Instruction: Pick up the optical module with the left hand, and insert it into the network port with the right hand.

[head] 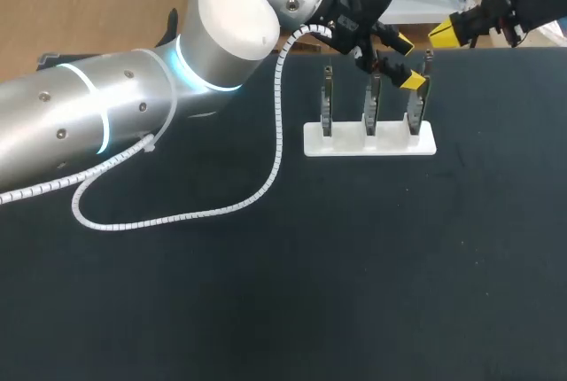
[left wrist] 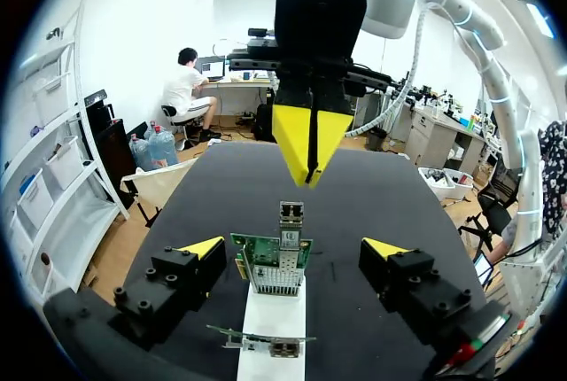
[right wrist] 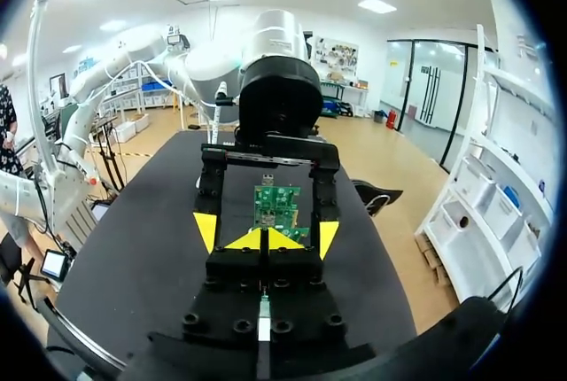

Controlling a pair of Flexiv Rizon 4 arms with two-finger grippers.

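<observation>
A white rack [head: 354, 143] holds three upright circuit boards. My left gripper [head: 407, 62] is open over its right end, with one finger on each side of the right-hand green board [left wrist: 270, 266] and neither touching it. A small metal module [left wrist: 291, 214] stands at that board's top edge. My right gripper [left wrist: 308, 155] hangs just beyond and above the module, its yellow tips pressed together with nothing visible between them. In the head view it [head: 446, 34] comes in from the far right. The right wrist view shows its shut tips [right wrist: 264, 239] in front of the green board [right wrist: 277, 206] and the left fingertips [right wrist: 205, 226].
A white coiled cable [head: 204, 213] from the left arm loops over the dark table [head: 354, 292] left of the rack. The middle board [head: 372, 102] and left board [head: 326, 102] stand close beside the left gripper. The rack's base [left wrist: 275, 323] runs under the left wrist.
</observation>
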